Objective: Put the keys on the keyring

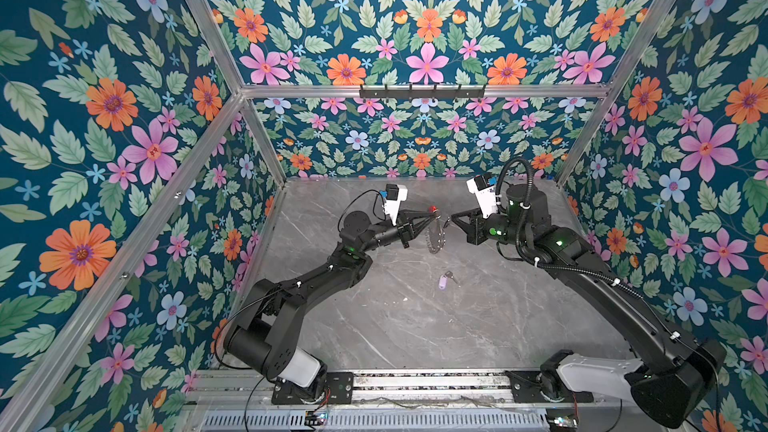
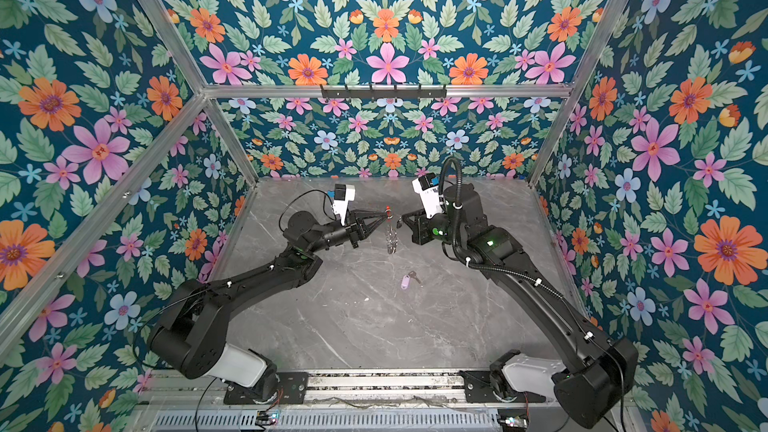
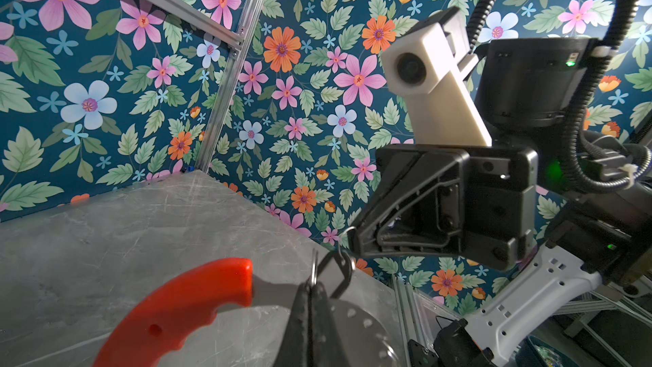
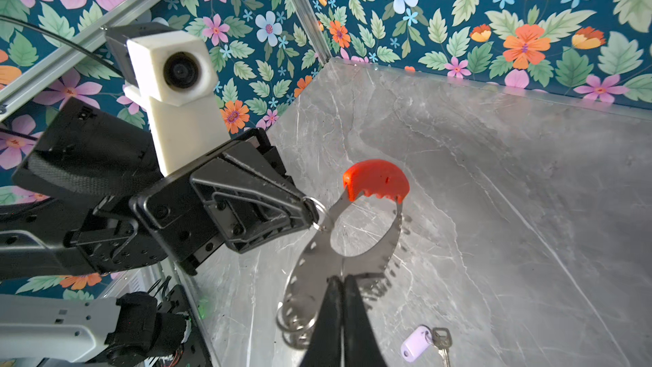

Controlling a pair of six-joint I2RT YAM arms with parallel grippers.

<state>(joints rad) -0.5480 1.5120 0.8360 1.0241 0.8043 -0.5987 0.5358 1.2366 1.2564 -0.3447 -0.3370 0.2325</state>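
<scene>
The keyring (image 1: 434, 238) is hanging clear of the table (image 1: 415, 326) and is showing nearly edge-on in both top views. Its red plastic section (image 4: 375, 178) is sitting uppermost, and the perforated steel band (image 4: 310, 266) is curving down below it. The band is carrying a row of small split rings (image 4: 294, 323), which are bunching at the low end of the loop.

The left gripper (image 1: 430, 213) is reaching in from the left of the keyring. Its jaws are clenched on one small split ring threaded through the band just below the red plastic section, and the keyring is hanging from this grip.

The right gripper (image 1: 452, 218) is standing just to the right of the keyring, level with the red plastic section. Its jaws are pressed fully together. In the left wrist view a thin wire ring (image 3: 347, 233) is projecting from its tip toward the keyring. What else is pinched there cannot be made out.

The lilac-tagged key (image 1: 445, 281) is lying flat on the table, well apart from the keyring on the side toward the arm bases. Neither gripper is touching it.

Floral walls (image 1: 124, 118) are enclosing the table. A black hook rail (image 1: 422, 91) is running along the wall beyond the keyring.
</scene>
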